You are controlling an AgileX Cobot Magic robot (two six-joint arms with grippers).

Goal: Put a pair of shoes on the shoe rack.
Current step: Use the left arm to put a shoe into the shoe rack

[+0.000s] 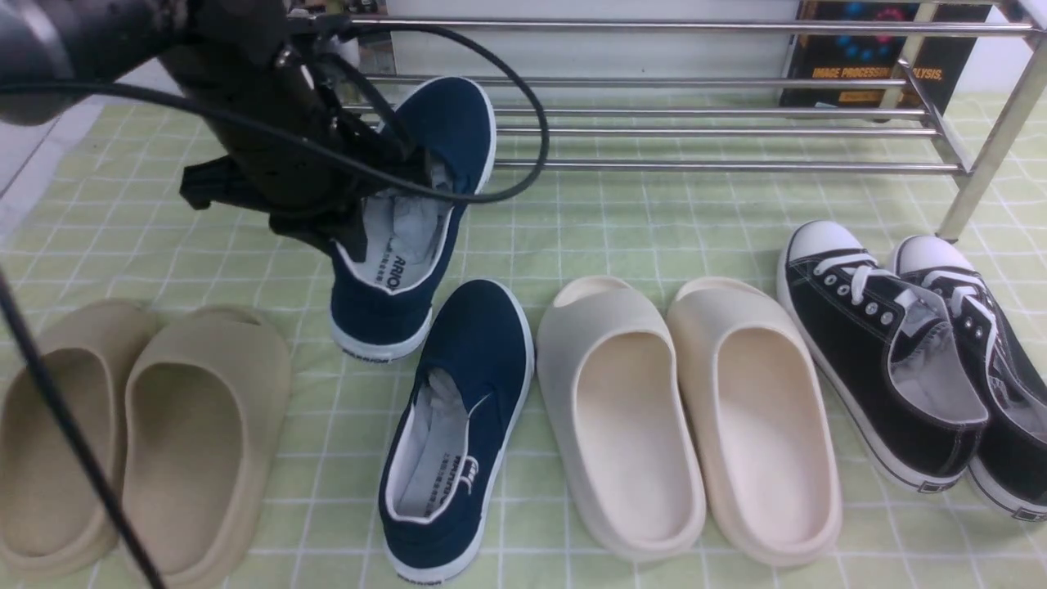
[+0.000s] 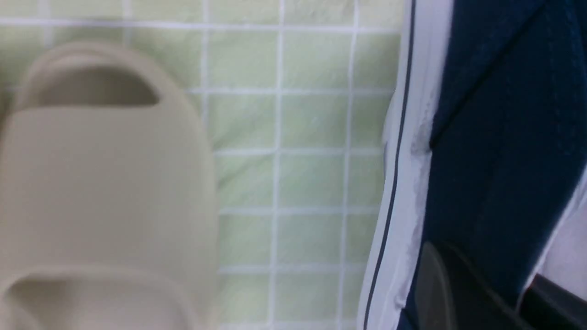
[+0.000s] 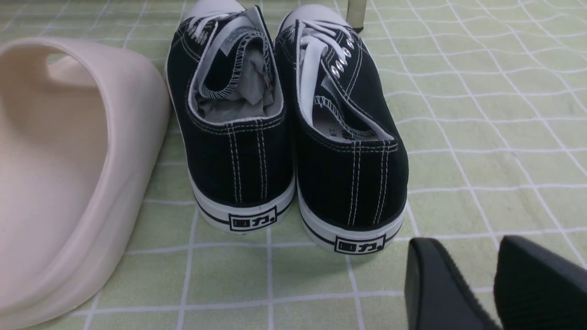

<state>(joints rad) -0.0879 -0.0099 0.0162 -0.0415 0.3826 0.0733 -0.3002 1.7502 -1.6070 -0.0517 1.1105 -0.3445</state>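
My left gripper (image 1: 406,173) is shut on the side wall of one navy slip-on shoe (image 1: 448,123). It holds the shoe tilted, toe raised toward the chrome shoe rack (image 1: 703,131) at the back and heel low. In the left wrist view the gripper (image 2: 495,293) has one finger outside the navy canvas (image 2: 495,137) and one inside on the lining. The second navy shoe (image 1: 466,393) lies on the mat just in front of the held one. My right gripper (image 3: 463,245) is open and empty, low over the mat near the heels of the black sneakers; the front view does not show it.
On the green checked mat (image 1: 654,221) are beige slides (image 1: 139,433) at the left, cream slides (image 1: 687,409) in the middle and black lace-up sneakers (image 1: 900,352) at the right by the rack's leg. A dark book (image 1: 867,57) stands behind the rack.
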